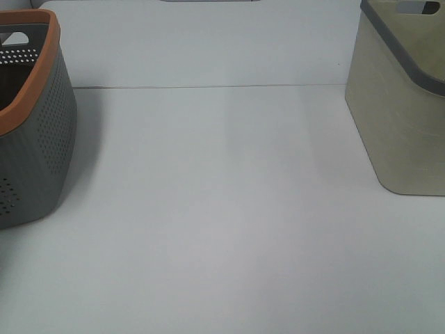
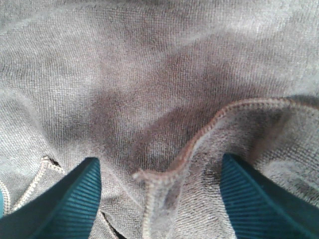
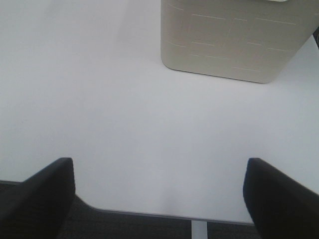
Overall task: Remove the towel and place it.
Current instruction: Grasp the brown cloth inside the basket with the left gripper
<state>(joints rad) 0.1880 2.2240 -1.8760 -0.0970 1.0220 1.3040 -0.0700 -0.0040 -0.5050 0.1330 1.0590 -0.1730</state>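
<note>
The dark brown plush towel (image 2: 149, 89) fills the left wrist view, rumpled, with a stitched hem curling up between the fingers. My left gripper (image 2: 159, 199) is open just above it, its dark grey fingers (image 2: 70, 204) on either side of a raised fold. The towel and both grippers are out of sight in the exterior high view. My right gripper (image 3: 159, 199) is open and empty, hovering over the white table near its front edge, facing the beige basket (image 3: 234, 40).
A grey perforated basket with an orange rim (image 1: 31, 125) stands at the far left. The beige basket with a grey rim (image 1: 403, 104) stands at the far right. The white table (image 1: 222, 209) lies between them, with a white wall behind.
</note>
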